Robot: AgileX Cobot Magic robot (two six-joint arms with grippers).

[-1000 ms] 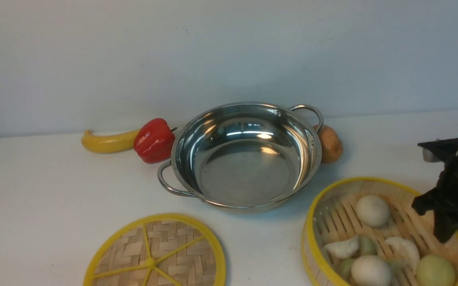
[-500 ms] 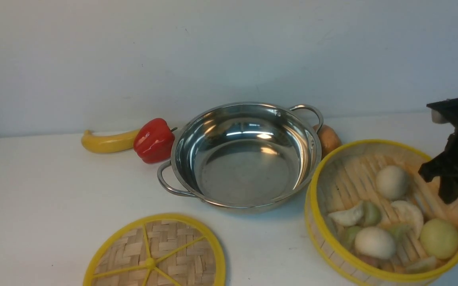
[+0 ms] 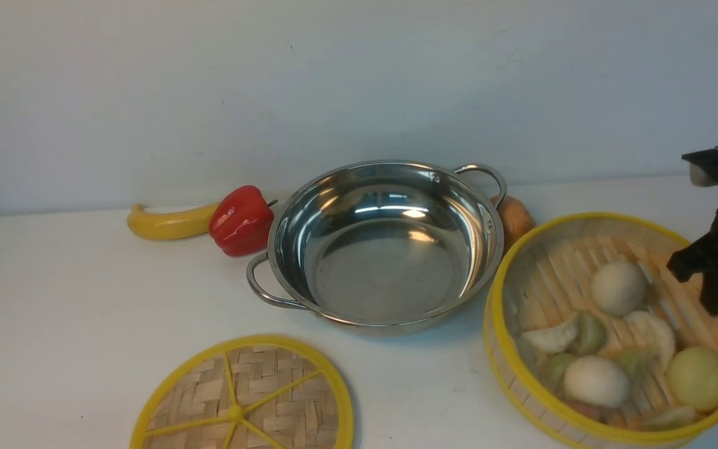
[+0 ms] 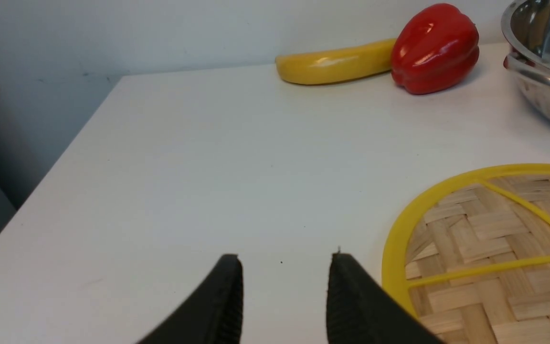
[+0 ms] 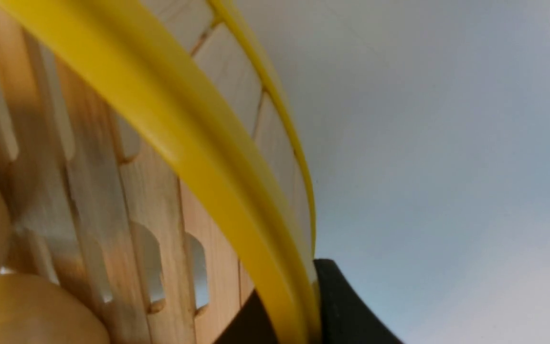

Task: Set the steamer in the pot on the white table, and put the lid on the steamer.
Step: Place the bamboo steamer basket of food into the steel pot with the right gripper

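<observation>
- The right gripper point(image 3: 717, 293) is clamped on one side of the steamer point(image 3: 521, 293), and the basket hangs tilted just right of the pot point(image 3: 390, 268); a one-edge grip could slip or twist
- The buns point(image 3: 617, 288) inside may roll out if it tips further
- Its unsupported edge might knock the pot's rim
- The left gripper point(image 4: 284, 286) is half open and empty, beside the lid point(image 3: 244, 399)
</observation>
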